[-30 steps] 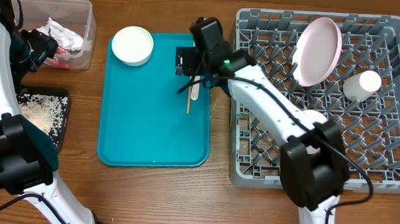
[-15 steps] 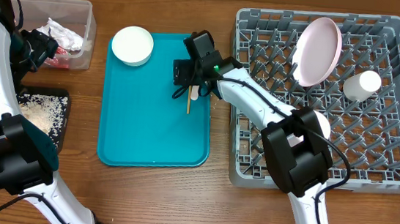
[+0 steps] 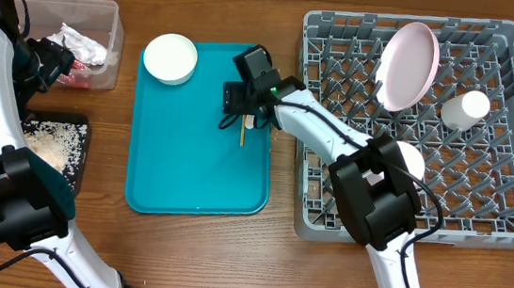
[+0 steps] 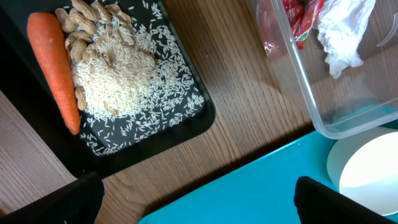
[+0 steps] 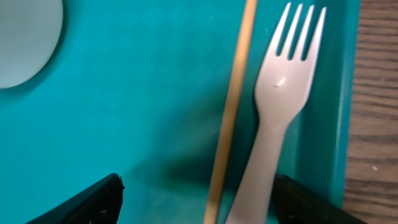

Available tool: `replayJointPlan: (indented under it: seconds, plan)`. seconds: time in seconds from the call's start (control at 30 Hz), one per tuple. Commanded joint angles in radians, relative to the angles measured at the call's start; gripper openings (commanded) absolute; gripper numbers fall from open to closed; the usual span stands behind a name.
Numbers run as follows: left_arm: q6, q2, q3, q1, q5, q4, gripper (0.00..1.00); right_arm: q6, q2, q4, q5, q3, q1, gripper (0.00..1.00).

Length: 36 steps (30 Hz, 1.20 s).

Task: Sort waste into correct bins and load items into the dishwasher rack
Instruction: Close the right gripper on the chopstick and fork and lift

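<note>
On the wooden desk (image 3: 190, 251), the right end effector (image 5: 199, 202) has come down over the teal tray (image 5: 124, 112), spread around the fork (image 5: 283, 124) and wooden stick (image 5: 233, 106); a grasp looks next.

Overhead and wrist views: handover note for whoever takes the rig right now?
Left gripper open, empty, near the clear tub and black tray.
Right gripper open over fork and stick on the teal tray, gripping neither.
Done: carrot and scraps in black tray; wrapper and napkin in clear tub; plate, cup, first bowl in rack.
Left: fork, stick and second bowl, on the teal tray, into the rack.
</note>
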Motion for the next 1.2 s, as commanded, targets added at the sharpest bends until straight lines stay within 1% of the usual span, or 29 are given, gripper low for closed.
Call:
replayJointPlan:
  seconds: [0.0, 0.07, 0.2, 0.37, 0.57, 0.73, 0.93, 1.07, 1.17]
  plan:
    - [-0.010, 0.003, -0.002, -0.008, -0.011, 0.000, 1.00, 0.008, 0.016, -0.001, 0.029, 0.008, 0.022, 0.80]
    - [-0.010, 0.003, -0.002, -0.008, -0.011, 0.000, 1.00, 0.008, 0.016, -0.003, 0.029, 0.008, 0.029, 0.80]
    - [-0.010, 0.003, -0.002, -0.008, -0.011, 0.000, 1.00, 0.008, 0.016, -0.007, 0.029, 0.008, 0.040, 0.75]
    - [-0.010, 0.003, -0.002, -0.008, -0.011, 0.000, 1.00, 0.008, 0.016, -0.039, 0.028, 0.008, 0.060, 0.75]
    - [-0.010, 0.003, -0.002, -0.008, -0.011, 0.000, 1.00, 0.005, 0.015, -0.051, 0.027, 0.017, 0.066, 0.76]
    - [-0.010, 0.003, -0.002, -0.008, -0.011, 0.000, 1.00, -0.047, 0.014, -0.045, -0.088, 0.044, 0.066, 0.77]
    - [-0.010, 0.003, -0.002, -0.008, -0.011, 0.000, 1.00, -0.048, 0.014, -0.053, -0.135, 0.043, 0.070, 0.77]
    - [-0.010, 0.003, -0.002, -0.007, -0.011, 0.000, 1.00, -0.049, 0.014, -0.062, -0.230, 0.043, 0.072, 0.77]
    - [-0.010, 0.003, -0.002, -0.007, -0.011, 0.000, 1.00, -0.049, 0.014, -0.064, -0.262, 0.043, 0.079, 0.77]
